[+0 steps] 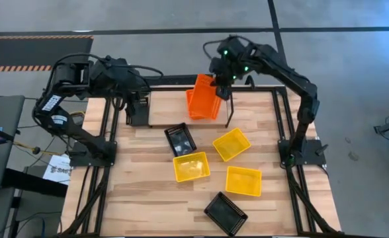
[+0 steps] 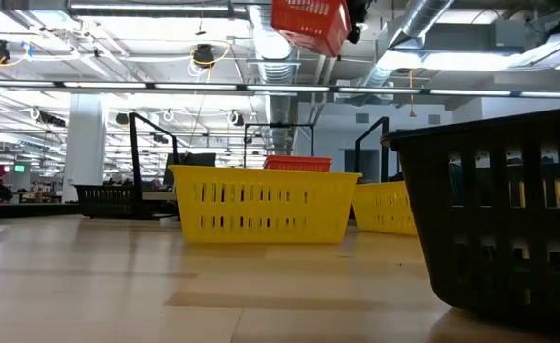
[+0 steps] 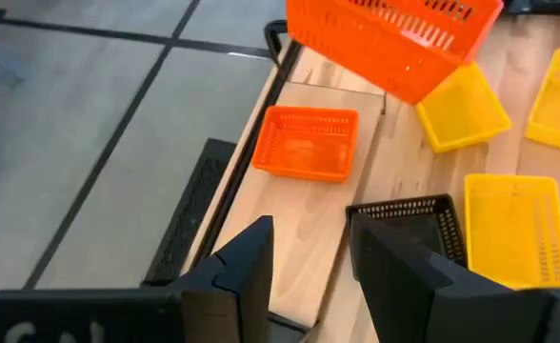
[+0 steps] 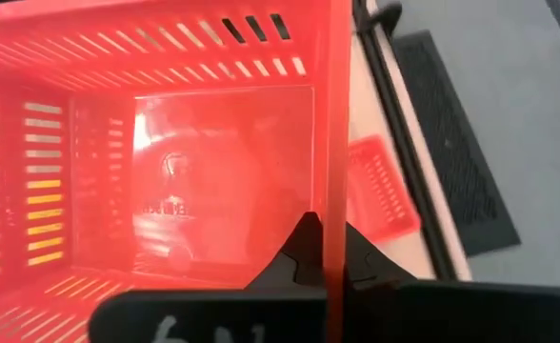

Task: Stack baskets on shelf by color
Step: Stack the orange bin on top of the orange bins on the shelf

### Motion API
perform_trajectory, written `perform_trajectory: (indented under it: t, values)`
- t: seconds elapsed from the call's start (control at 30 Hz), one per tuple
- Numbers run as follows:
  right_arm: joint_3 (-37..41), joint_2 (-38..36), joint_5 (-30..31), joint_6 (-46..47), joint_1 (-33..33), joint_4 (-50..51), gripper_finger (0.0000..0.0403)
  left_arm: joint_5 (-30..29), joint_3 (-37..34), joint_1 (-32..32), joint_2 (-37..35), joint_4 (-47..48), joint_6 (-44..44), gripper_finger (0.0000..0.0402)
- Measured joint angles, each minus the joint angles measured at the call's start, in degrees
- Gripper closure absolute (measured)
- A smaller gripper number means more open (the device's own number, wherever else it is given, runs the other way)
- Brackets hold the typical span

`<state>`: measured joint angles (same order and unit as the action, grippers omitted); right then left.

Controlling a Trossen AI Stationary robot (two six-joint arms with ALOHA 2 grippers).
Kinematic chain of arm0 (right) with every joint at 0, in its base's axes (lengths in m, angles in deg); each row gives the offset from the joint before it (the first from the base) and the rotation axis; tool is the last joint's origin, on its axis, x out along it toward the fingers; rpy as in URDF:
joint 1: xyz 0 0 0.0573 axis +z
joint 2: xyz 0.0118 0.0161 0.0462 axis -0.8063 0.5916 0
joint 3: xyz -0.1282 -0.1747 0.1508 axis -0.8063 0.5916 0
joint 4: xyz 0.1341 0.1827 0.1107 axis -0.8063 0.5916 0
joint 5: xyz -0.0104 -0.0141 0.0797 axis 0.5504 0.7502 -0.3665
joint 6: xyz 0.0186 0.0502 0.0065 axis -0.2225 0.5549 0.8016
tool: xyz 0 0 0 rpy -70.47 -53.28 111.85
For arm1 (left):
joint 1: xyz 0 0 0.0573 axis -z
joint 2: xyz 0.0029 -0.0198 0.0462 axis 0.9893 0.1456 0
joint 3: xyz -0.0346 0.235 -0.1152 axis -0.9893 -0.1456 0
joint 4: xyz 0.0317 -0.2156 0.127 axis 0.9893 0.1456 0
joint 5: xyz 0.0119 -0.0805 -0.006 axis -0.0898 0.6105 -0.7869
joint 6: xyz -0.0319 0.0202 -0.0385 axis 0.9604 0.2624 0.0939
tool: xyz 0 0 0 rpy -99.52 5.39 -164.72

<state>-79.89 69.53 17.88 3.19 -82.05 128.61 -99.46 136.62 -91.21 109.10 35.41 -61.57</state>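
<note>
My right gripper (image 1: 222,82) is over the table's far edge, shut on a red-orange basket (image 1: 204,92) held high above the shelf (image 1: 247,109). Another red-orange basket (image 3: 304,143) rests flat on the shelf's wooden board, below the held one. Three yellow baskets (image 1: 191,166) (image 1: 231,144) (image 1: 243,180) and three black ones (image 1: 180,139) (image 1: 225,213) sit on the tabletop. My left gripper (image 3: 309,257) is open, hovering by the shelf's left end (image 1: 138,112) and touching nothing. My right gripper pinches a side wall of the red-orange basket at its rim (image 4: 335,191), with one finger (image 4: 304,248) inside the basket and one outside. It comes from above. The basket is lifted clear (image 2: 309,24) and hangs tilted below the fingers.
The shelf's black wire frame and end loop (image 1: 229,116) stand below the held basket. A black basket (image 2: 499,219) sits by the table's near edge. Bare plank tabletop (image 1: 141,198) lies at the near left. A dark mesh mat (image 3: 190,219) lies beyond the far edge.
</note>
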Motion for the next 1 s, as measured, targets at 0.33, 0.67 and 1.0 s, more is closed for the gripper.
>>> perform_trajectory:
  t: [0.33, 0.67, 1.0]
  values:
    - [0.00, 5.12, -11.62, -14.94, -8.65, -3.29, 0.0402, -0.62, -0.05, -0.02, 0.84, -1.23, 7.56, 0.0268]
    - [-0.27, 16.27, -12.82, -25.96, -9.07, -0.32, 0.0403, -3.13, -0.11, -0.02, 2.57, -1.09, 11.09, 0.0268]
    - [-7.39, 25.30, -11.33, -30.56, -7.51, -4.68, 0.0403, -3.33, -0.04, -0.02, 5.15, -0.89, 11.64, 0.0268]
